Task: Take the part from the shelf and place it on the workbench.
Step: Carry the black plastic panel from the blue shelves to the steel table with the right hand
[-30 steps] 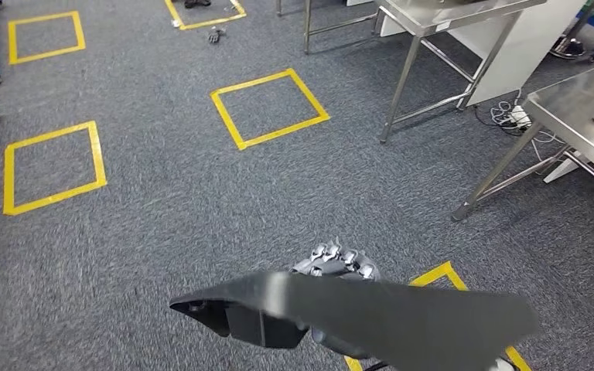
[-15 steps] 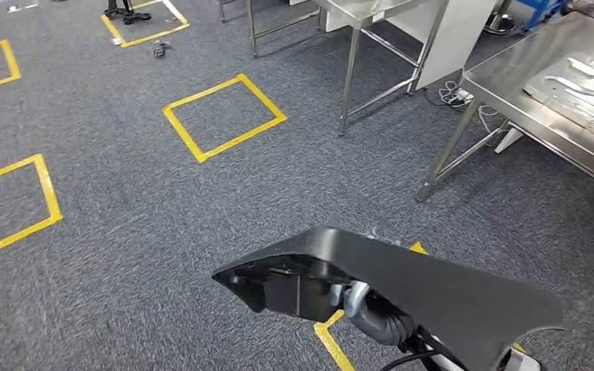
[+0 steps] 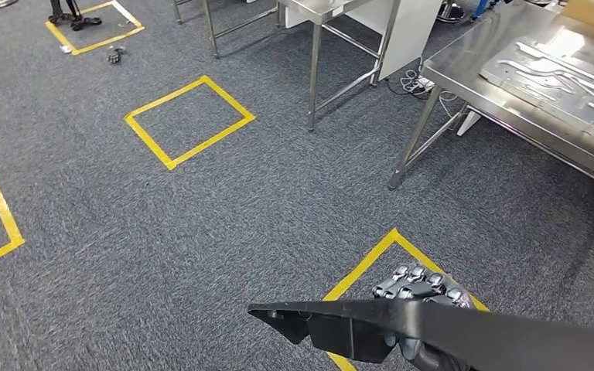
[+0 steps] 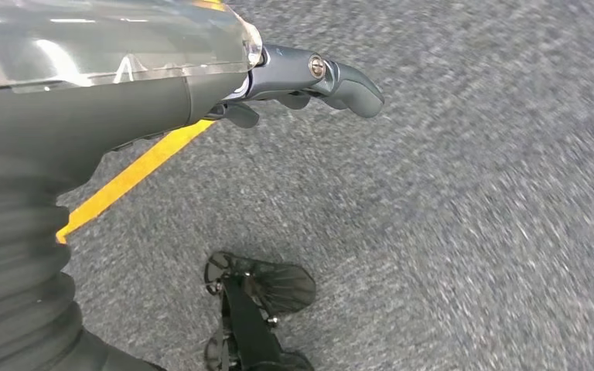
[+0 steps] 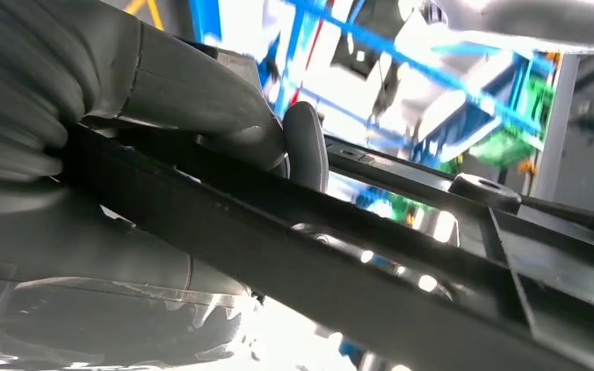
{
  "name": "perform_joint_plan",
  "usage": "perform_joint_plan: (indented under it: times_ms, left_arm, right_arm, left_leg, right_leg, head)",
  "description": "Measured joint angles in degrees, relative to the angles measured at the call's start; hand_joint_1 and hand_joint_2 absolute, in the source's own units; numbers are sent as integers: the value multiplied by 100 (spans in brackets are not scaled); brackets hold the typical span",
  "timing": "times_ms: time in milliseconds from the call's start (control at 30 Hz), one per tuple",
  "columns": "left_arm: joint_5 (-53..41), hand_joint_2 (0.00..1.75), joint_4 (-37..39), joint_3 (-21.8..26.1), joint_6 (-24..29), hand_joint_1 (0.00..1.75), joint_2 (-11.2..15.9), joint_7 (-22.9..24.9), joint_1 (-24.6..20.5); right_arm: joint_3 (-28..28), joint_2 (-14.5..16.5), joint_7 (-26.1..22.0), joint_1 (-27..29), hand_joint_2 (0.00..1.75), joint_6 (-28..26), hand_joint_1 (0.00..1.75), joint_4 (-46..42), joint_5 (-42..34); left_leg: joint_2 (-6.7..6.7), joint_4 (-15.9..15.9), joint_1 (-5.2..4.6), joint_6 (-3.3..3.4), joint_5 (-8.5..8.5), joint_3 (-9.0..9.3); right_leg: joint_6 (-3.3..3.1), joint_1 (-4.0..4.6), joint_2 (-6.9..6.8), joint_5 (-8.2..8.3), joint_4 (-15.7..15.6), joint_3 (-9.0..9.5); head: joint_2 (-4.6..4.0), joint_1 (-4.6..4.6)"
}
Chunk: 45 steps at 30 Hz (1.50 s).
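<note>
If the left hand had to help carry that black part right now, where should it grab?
Probably the thick boxy block under the black part, near its pointed free end, coming from below on the robot's left. The right hand holds it further along, the panel lies flat and thin, and the block looks like the bulkiest bit to wrap fingers around.

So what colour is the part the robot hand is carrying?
Black; the part, held by the right robot hand, shows best in the head view.
</note>
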Motion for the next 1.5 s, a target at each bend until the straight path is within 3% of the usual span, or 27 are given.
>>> perform_joint_plan:
  times_ms: [33, 100, 167, 233, 300, 333, 367, 433, 500, 633, 733, 767, 800, 867, 900, 933, 967, 1067, 1133, 1200, 1267, 1333, 1400, 1433, 1467, 1500]
  left_arm:
    - [-11, 175, 0, 0, -1, 0, -1, 3, -9]
    - [-22, 175, 0, 1, -4, 0, -1, 8, -30]
    - [-25, 175, 0, 2, -13, 0, 4, 3, -47]
    - [-27, 175, 0, 4, -24, 0, 9, -9, -44]
    - [-30, 175, 0, 6, -30, 0, 9, -14, -22]
    - [-31, 175, 0, 7, -30, 0, 9, -14, -10]
    - [-31, 175, 0, 7, -28, 0, 9, -15, -2]
    - [-28, 175, 0, 9, -22, 0, 10, -22, 1]
    - [-25, 175, 0, 10, -19, 0, 10, -27, -2]
    - [-24, 175, 0, 10, -18, 0, 10, -27, -3]
    - [-5, 175, 0, 30, -4, 0, 9, -27, -11]
    - [12, 175, 0, 53, 3, 0, 4, -25, -20]
    - [28, 175, 0, 74, 5, 0, -2, -22, -23]
    - [48, 175, 0, 108, 10, 0, -11, -15, -17]
    - [48, 175, 0, 113, 10, 0, -11, -12, -9]
    - [48, 175, 0, 116, 10, 0, -12, -9, -5]
    - [48, 175, 0, 120, 10, 0, -15, -8, -5]
    - [48, 175, 0, 132, 9, 0, -31, -7, -13]
    - [49, 175, 0, 140, 8, 0, -33, -6, -16]
    - [51, 175, 0, 145, -5, 0, -32, -4, -25]
    - [66, 175, 0, 152, -43, 0, -29, 6, -31]
    - [91, 175, 0, 170, -92, 0, -28, 26, -16]
    - [106, 175, 0, 191, -118, 0, -30, 36, 18]
    - [109, 175, 0, 200, -120, 0, -30, 33, 32]
    - [110, 175, 0, 209, -124, 0, -30, 26, 39]
    - [111, 175, 0, 219, -133, 0, -29, 17, 41]
  right_arm:
    - [-7, -15, -1, -6, 175, -84, 175, -13, -9]
    - [-34, -54, -2, 0, 175, -200, 175, -34, -27]
    - [-66, -80, -2, 29, 175, -220, 175, -73, -16]
    - [-75, -69, -3, 57, 175, -201, 175, -113, 51]
    - [-67, -26, 2, 83, 175, -189, 175, -122, 140]
    - [-61, -2, 5, 97, 175, -189, 175, -121, 175]
    - [-56, 16, 6, 105, 175, -190, 175, -120, 199]
    - [-46, 43, 7, 107, 175, -194, 175, -114, 228]
    - [-40, 56, 8, 106, 175, -196, 175, -110, 233]
    - [-39, 58, 8, 106, 175, -196, 175, -110, 233]
    - [-18, 86, 12, 95, 175, -200, 175, -97, 226]
    - [-3, 96, 14, 85, 175, -206, 175, -84, 219]
    - [8, 101, 16, 77, 175, -211, 175, -70, 213]
    - [34, 105, 16, 70, 175, -220, 175, -39, 207]
    - [43, 106, 17, 74, 175, -220, 175, -27, 207]
    - [52, 106, 18, 78, 175, -220, 175, -16, 207]
    - [60, 106, 19, 78, 175, -220, 175, -9, 207]
    - [73, 107, 19, 71, 175, -221, 175, -5, 207]
    - [75, 109, 18, 68, 175, -222, 175, -5, 202]
    - [78, 111, 17, 83, 175, -224, 175, -7, 196]
    - [81, 119, 14, 103, 175, -228, 175, -10, 200]
    - [92, 132, 12, 123, 175, -230, 175, -8, 196]
    - [103, 138, 15, 160, 175, -216, 175, 7, 167]
    - [107, 138, 16, 182, 175, -202, 175, 18, 148]
    - [107, 138, 18, 200, 175, -183, 175, 28, 132]
    - [108, 138, 20, 211, 175, -165, 175, 35, 120]
  left_leg:
    - [40, -3, -8, -31, -16, 18]
    - [130, -28, -15, -95, -38, 60]
    - [66, 41, -2, -148, -120, 72]
    - [-182, 535, 15, -174, -409, -139]
    - [-337, 1319, 15, -189, -735, -547]
    - [-355, 1566, 15, -195, -772, -700]
    - [-363, 1612, 14, -194, -693, -764]
    - [-389, 1168, 15, -174, -314, -629]
    - [-414, 805, 15, -160, -82, -489]
    - [-422, 755, 15, -158, -55, -468]
    - [-624, 241, 7, -113, 60, -263]
    - [-618, 62, 8, -52, 105, -187]
    - [-522, 20, 9, 2, 134, -166]
    - [-323, -50, 19, 88, 168, -130]
    - [-264, -49, 18, 86, 161, -131]
    - [-206, -48, 18, 81, 153, -128]
    - [-148, -47, 18, 71, 142, -118]
    - [0, -45, 5, 3, 88, -53]
    - [79, -46, -14, -68, 52, -17]
    - [149, -51, -9, -143, 23, 14]
    - [4, 101, 14, -202, -105, -17]
    - [-254, 699, 32, -225, -445, -279]
    - [-349, 1458, 35, -230, -743, -665]
    - [-360, 1641, 35, -227, -750, -778]
    - [-367, 1583, 35, -217, -629, -780]
    - [-395, 1306, 35, -199, -413, -679]
  right_leg:
    - [-32, 26, -40, 19, -149, 70]
    - [-93, 54, 36, 0, -189, 68]
    - [-163, 20, 138, 20, -246, 112]
    - [-229, -16, 230, 39, -292, 163]
    - [-260, -3, 347, 32, -288, 170]
    - [-266, 5, 415, 26, -279, 171]
    - [-268, 11, 486, 18, -267, 174]
    - [-261, 14, 609, -3, -233, 182]
    - [-251, 14, 663, -16, -212, 185]
    - [-249, 13, 669, -18, -209, 185]
    - [-182, 14, 788, -46, -151, 144]
    - [-114, 10, 713, -147, 0, 64]
    - [-49, -5, 602, -297, 250, -65]
    - [69, -32, 327, -699, 1034, -456]
    - [91, -49, 304, -789, 1322, -605]
    - [108, -65, 289, -770, 1422, -663]
    - [117, -78, 265, -644, 1292, -600]
    - [74, -68, -5, -123, 123, 8]
    - [2, -24, -87, -51, -212, 170]
    - [-74, -14, 38, -47, -217, 162]
    - [-155, -35, 145, -29, -257, 189]
    - [-214, -40, 246, -24, -278, 213]
    - [-244, -19, 375, -34, -271, 218]
    - [-250, -9, 447, -39, -265, 222]
    - [-250, -2, 522, -46, -255, 230]
    - [-246, 2, 597, -57, -240, 239]
  head:
    - [0, -1]
    - [0, -3]
    - [0, -7]
    - [0, -20]
    - [0, -29]
    - [0, -29]
    - [0, -29]
    - [0, -28]
    - [0, -28]
    - [0, -28]
    - [0, -27]
    - [1, -13]
    - [1, -1]
    - [2, 25]
    - [2, 24]
    - [2, 24]
    - [1, 24]
    - [1, 22]
    - [1, 18]
    - [1, 15]
    - [1, 5]
    - [0, -10]
    - [1, -16]
    - [2, -17]
    - [2, -17]
    - [2, -17]
